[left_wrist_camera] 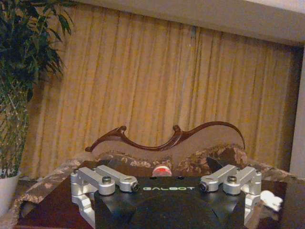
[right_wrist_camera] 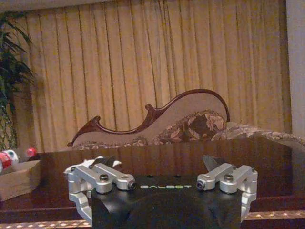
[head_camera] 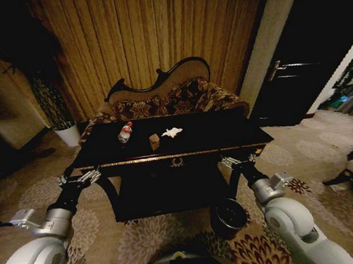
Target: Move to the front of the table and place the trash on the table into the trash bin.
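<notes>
While both arms reach toward the table's near edge, the left gripper (head_camera: 82,177) and right gripper (head_camera: 238,160) hang with fingers spread, holding nothing. On the table (head_camera: 225,134) lie the bottle (head_camera: 125,132) at left, then the cardboard box (head_camera: 154,141) and tissue (head_camera: 172,132). The trash bin (head_camera: 229,216) stands on the floor near the right gripper.
</notes>
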`<state>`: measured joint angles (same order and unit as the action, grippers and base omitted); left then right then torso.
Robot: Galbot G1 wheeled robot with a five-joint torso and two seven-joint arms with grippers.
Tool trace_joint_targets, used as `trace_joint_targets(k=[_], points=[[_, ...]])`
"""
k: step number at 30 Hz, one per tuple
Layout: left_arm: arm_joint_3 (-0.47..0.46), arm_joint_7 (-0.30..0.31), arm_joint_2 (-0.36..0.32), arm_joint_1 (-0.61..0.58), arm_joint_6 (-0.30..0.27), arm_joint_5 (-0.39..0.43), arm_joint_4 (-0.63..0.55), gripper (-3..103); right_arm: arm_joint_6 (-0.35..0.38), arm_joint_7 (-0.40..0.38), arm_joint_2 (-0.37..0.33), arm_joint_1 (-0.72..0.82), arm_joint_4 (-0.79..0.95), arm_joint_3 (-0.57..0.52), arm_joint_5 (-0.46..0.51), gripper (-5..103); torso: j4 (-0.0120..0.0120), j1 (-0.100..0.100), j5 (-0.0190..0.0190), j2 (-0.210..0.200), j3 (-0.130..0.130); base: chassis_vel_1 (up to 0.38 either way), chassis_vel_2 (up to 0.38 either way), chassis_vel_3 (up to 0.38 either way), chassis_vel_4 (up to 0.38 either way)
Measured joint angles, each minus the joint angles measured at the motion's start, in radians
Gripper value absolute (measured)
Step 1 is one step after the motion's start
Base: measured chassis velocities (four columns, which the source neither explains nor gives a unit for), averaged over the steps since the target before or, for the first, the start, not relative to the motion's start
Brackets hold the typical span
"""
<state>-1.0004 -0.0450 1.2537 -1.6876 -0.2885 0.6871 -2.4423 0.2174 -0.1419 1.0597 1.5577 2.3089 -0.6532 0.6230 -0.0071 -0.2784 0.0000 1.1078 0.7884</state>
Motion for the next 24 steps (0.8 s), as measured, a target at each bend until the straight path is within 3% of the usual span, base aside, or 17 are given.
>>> trace_joint_targets(k=[10,24], points=[[-0.009,0.005,0.001,-0.003,0.000,0.000,0.000,100,0.020,-0.009,0.000,-0.001,0.005,0.006,-0.003,100,-0.0001,0.000,0.0000,0.000,0.000,-0.104,0.103,0.092,-0.097],[-0.006,0.011,-0.005,-0.002,0.003,0.003,0.003,100,0.022,-0.026,-0.001,0.018,0.050,0.015,0.010,100,0.0001,0.000,-0.0001,0.000,0.000,0.000,0.000,0.000,0.000]])
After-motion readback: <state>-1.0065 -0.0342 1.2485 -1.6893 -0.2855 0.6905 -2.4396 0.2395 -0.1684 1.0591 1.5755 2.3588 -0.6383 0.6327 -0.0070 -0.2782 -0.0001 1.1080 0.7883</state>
